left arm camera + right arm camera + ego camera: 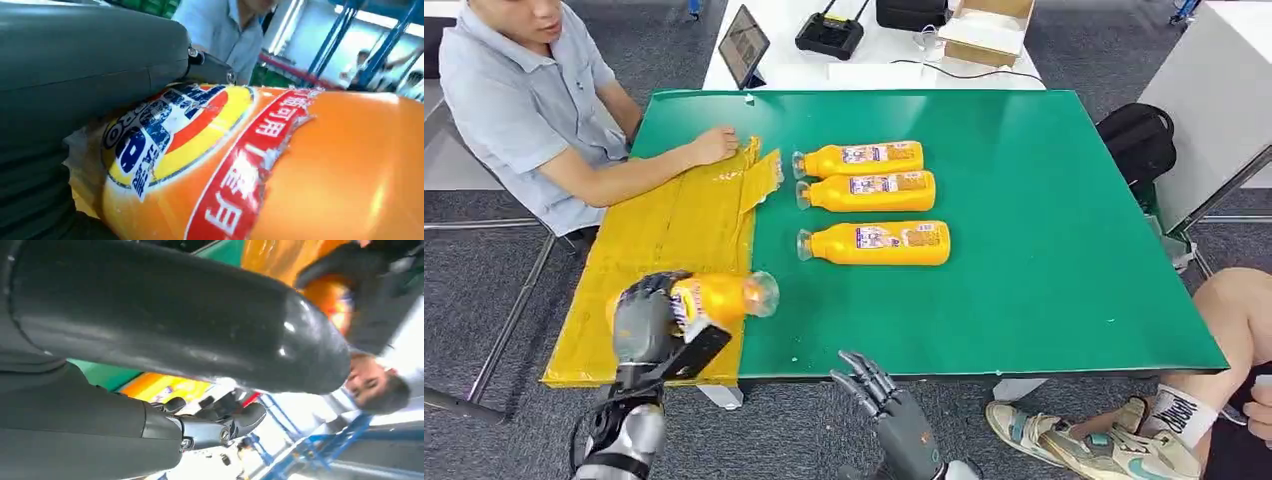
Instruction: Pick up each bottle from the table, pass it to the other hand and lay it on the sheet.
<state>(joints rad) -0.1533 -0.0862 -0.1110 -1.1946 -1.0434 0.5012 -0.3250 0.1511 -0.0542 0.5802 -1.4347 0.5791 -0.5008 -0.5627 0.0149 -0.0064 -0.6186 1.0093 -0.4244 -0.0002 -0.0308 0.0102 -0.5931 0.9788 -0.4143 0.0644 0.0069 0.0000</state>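
Observation:
My left hand grips an orange bottle sideways over the near end of the yellow sheet, its clear cap pointing right. Up close in the left wrist view, the bottle's label lies against my hand. Three more orange bottles lie in a row on the green table: a far one, a middle one and a near one. My right hand hangs empty just off the table's front edge, fingers spread, its thumb large in the right wrist view.
A person sits at the left with a hand resting on the sheet's far end. Another person's leg and shoe are at the lower right. A white table behind holds a tablet, a controller and a box.

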